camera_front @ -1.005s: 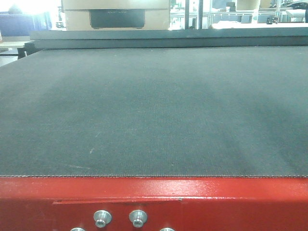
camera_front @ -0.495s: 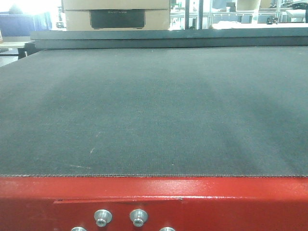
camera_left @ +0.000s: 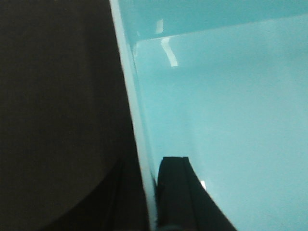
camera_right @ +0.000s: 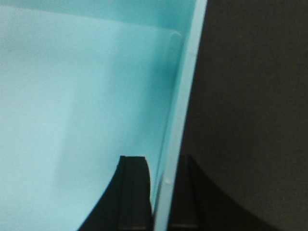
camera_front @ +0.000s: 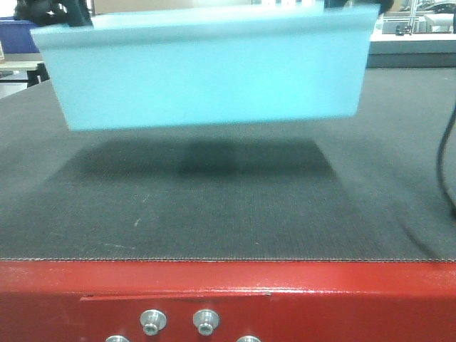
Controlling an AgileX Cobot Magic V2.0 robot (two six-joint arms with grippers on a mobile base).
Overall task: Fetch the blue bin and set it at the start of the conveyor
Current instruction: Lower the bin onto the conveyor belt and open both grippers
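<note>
The light cyan blue bin (camera_front: 210, 75) hangs a little above the dark belt of the conveyor start (camera_front: 228, 206), casting a shadow under it. The belt's red frame (camera_front: 320, 299) with silver bolts fills the near edge. In the left wrist view my left gripper (camera_left: 151, 192) is shut on the blue bin's (camera_left: 226, 120) left wall, one finger inside, one outside. In the right wrist view my right gripper (camera_right: 161, 192) pinches the blue bin's (camera_right: 82, 96) right wall the same way. The bin is empty inside.
A black cable (camera_front: 445, 164) trails down over the belt at the right edge. Beyond the belt's far end stand a dark blue bin (camera_front: 18, 32) at the left and white shelving (camera_front: 413, 32) at the right.
The belt lay bare in both earlier frames. Now the blue bin has come into view above it, held between both grippers, and the cable has appeared at the right.
</note>
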